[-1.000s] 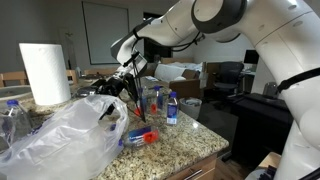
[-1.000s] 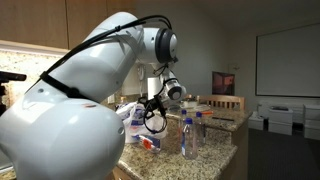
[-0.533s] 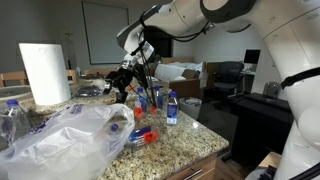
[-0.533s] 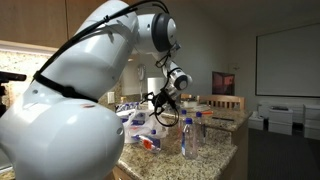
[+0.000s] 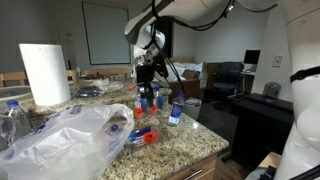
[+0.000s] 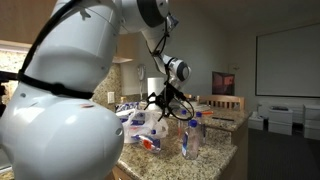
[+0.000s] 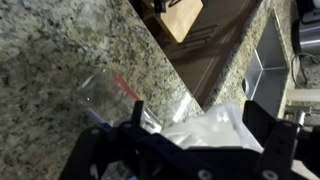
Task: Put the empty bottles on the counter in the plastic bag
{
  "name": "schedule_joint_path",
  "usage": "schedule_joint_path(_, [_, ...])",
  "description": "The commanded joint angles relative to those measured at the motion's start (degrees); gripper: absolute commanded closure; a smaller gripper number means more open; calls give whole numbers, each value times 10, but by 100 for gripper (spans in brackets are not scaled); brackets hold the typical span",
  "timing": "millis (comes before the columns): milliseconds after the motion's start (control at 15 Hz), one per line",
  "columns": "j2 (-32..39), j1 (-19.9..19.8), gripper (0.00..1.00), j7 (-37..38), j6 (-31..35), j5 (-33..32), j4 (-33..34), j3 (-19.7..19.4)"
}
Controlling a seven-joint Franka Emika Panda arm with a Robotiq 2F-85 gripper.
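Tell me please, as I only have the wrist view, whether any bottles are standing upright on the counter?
Observer: Yes, several upright bottles stand together on the counter, beyond the bag's mouth.
Operator: Where is the gripper relative to them?
Observer: The gripper hangs open low among them, touching none.
Operator: And which way does the bag extend?
Observer: The plastic bag spreads away from those bottles, toward a paper towel roll.

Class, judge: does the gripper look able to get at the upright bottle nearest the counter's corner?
Probably yes. The gripper hangs open low among the neighbouring bottles, and that bottle stands apart from them with nothing over its cap; the plastic bag lies well aside.
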Motion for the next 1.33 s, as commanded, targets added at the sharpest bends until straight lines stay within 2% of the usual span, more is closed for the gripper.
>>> schedule_joint_path(0, [-53, 32, 0, 35, 24, -83, -62, 19])
schedule_joint_path(267, [-61, 74, 0, 118, 99, -153, -99, 43])
schedule_joint_path(533, [-74, 89, 0, 173, 241, -197, -149, 51])
schedule_joint_path(933, [-83, 72, 0, 159, 486, -295, -230, 32])
schedule_joint_path(1067, [-78, 66, 0, 148, 541, -315, -246, 28])
schedule_joint_path(1267, [-74, 57, 0, 133, 580, -316, -264, 31])
